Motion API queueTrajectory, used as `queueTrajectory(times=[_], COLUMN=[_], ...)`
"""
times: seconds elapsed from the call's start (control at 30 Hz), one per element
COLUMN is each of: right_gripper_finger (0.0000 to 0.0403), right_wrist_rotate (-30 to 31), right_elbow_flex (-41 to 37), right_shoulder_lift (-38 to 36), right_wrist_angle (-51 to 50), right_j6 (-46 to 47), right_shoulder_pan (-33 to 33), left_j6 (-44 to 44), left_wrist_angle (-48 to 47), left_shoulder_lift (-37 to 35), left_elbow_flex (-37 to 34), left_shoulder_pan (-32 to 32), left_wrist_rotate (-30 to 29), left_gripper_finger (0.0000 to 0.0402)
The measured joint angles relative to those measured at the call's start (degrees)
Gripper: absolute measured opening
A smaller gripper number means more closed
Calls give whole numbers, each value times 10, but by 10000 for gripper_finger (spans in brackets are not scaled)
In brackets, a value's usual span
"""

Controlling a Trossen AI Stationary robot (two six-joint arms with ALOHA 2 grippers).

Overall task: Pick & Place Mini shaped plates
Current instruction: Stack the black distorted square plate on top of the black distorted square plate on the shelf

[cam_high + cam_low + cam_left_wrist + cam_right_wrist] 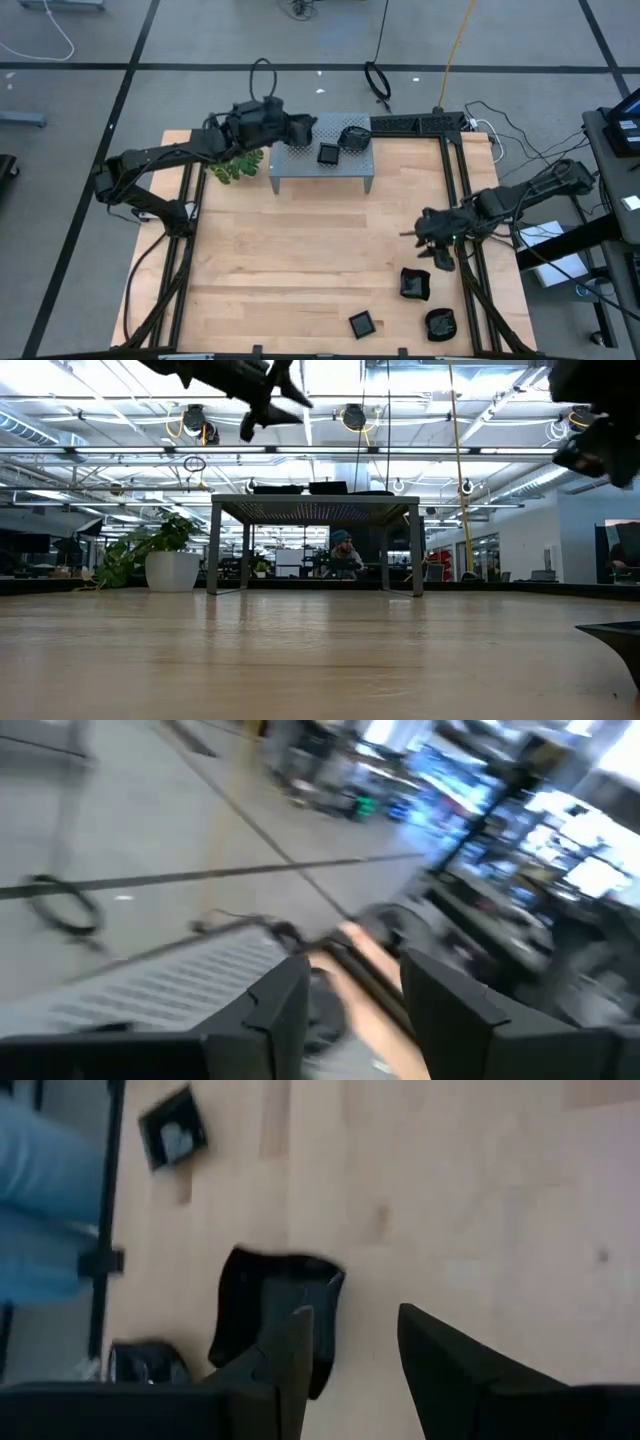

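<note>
Left gripper (308, 128), fingers spread, hovers over the stand (320, 165) at upper centre, where three plates (328, 154) sit. Right gripper (418, 235), fingers parted, hangs above three plates (415, 284) at lower right.

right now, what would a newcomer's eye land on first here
The grey stand at the table's far edge, with three black plates on top and the left end effector open above it. Then three more plates at the near right, below the open right end effector.
</note>
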Motion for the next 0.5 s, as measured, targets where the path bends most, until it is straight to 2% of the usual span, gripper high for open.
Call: queueTrajectory(times=[0.23, 0.5], right_gripper_finger=[134, 134], right_wrist_rotate=[-1, -1], right_elbow_flex=[-68, -182], right_shoulder_lift=[28, 73], right_wrist_angle=[56, 229], right_j6=[-40, -42], right_shoulder_pan=[79, 99], left_j6=[0, -1], left_wrist_angle=[-4, -6], left_shoulder_lift=[0, 0], left_elbow_flex=[0, 0], left_shoulder_pan=[-70, -134], left_wrist_rotate=[13, 13], left_gripper_finger=[161, 161])
